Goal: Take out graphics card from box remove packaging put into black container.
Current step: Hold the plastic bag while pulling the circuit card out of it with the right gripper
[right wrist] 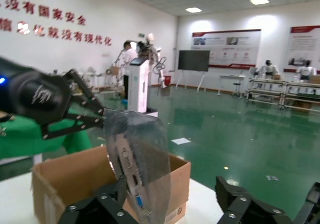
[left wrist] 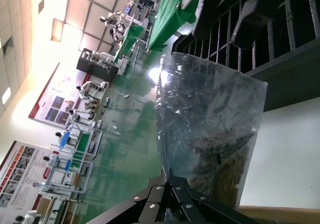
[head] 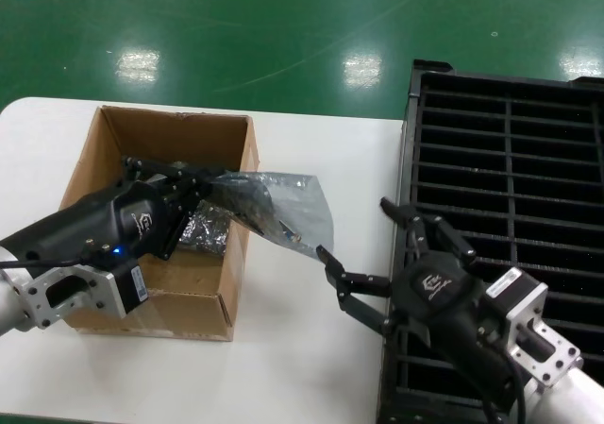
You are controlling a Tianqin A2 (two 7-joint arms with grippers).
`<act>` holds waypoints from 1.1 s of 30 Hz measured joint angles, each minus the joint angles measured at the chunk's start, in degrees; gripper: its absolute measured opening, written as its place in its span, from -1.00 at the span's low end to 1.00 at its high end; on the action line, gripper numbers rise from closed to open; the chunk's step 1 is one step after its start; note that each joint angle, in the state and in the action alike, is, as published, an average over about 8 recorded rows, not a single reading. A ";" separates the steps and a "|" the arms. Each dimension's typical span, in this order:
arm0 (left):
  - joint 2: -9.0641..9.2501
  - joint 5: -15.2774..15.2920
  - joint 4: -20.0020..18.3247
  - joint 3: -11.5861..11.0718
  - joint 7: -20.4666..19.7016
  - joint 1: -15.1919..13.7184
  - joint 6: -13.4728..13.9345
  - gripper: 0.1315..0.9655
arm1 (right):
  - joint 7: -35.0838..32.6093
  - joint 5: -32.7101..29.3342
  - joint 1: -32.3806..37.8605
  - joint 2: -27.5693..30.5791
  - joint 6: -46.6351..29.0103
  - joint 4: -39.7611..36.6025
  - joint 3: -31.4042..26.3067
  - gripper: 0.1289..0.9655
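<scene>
The box (head: 156, 296) is plain brown cardboard. The bag (head: 283, 202) is shiny grey-blue, translucent and crinkled, with the dark card (right wrist: 131, 171) showing through it, its silver bracket bearing a blue port. The crate (head: 510, 169) is black, ribbed into rows of narrow slots. Both grippers, left (head: 189, 180) and right (head: 363, 254), are black with silver mounts. The table (head: 311, 367) is white, the floor green.

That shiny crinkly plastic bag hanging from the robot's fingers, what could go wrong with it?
The left gripper pinches only one end of the shiny translucent plastic bag, so it might slip free. The dark flat graphics card inside could slide out. The open right gripper might close on loose film, missing the card.
</scene>
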 joint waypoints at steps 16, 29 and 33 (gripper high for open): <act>0.00 0.00 0.00 0.00 0.00 0.00 0.00 -0.98 | 3.21 -6.18 3.27 0.79 -2.51 -2.43 -2.72 -0.36; 0.00 0.00 0.00 0.00 0.00 0.00 0.00 -0.98 | 7.86 -11.71 8.17 -1.87 -5.17 -5.46 -3.74 -0.85; 0.00 0.00 0.00 0.00 0.00 0.00 0.00 -0.98 | 8.34 -12.14 9.56 -2.80 -6.33 -6.42 -4.06 -0.91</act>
